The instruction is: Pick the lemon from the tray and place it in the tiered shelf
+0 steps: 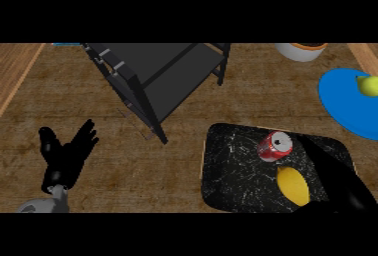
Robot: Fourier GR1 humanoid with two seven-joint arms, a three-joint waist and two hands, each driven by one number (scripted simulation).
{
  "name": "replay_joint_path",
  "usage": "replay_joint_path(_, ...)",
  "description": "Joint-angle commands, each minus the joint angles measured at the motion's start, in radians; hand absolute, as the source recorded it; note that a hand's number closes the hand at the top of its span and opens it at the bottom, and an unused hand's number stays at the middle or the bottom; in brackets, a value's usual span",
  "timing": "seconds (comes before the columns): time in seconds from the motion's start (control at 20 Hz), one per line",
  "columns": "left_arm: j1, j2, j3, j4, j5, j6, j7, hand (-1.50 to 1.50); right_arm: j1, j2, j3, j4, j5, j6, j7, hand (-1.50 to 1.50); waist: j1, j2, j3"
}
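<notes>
Sitting on the tray (229, 170), the lemon (292, 186) lies just below the red can (275, 146); right hand (339, 185) overlaps its right side, fingers state unreadable. Left hand (68, 155) left of tray, fingers released.

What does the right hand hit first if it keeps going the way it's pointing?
Probably the red can: the right hand points up-left over the black tray, beside the lemon. Height over the can is unclear.

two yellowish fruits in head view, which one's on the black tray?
The lemon, lying on the black tray beside the red can by the right hand. The greener fruit sits on the blue plate.
</notes>
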Motion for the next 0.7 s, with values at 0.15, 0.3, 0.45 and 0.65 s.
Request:
replay_joint_path(0.15, 0.036, -0.009, 0.014, -0.116, -0.025, 0.005, 0.087, 0.0, 0.029, 0.054, 0.006, 0.11, 0.142, -0.067, -0.115, -1.5, 0.001, 0.0, -0.001)
replay_joint_path(0.3, -0.056, 0.003, 0.074, 0.04, -0.01, -0.055, 0.038, 0.0, -0.038, 0.074, -0.051, 0.178, 0.13, -0.066, -0.169, -1.5, -0.001, 0.002, -0.001)
replay_joint_path(0.45, 0.063, -0.037, 0.03, -0.093, -0.048, -0.026, 0.044, 0.0, 0.009, 0.116, -0.027, 0.182, 0.164, -0.101, -0.205, -1.5, 0.001, 0.001, -0.001)
replay_joint_path(0.65, -0.028, -0.027, 0.093, 0.038, -0.044, -0.087, 0.007, 0.0, -0.036, 0.126, -0.081, 0.214, 0.17, -0.056, -0.24, -1.5, -0.001, 0.001, -0.002)
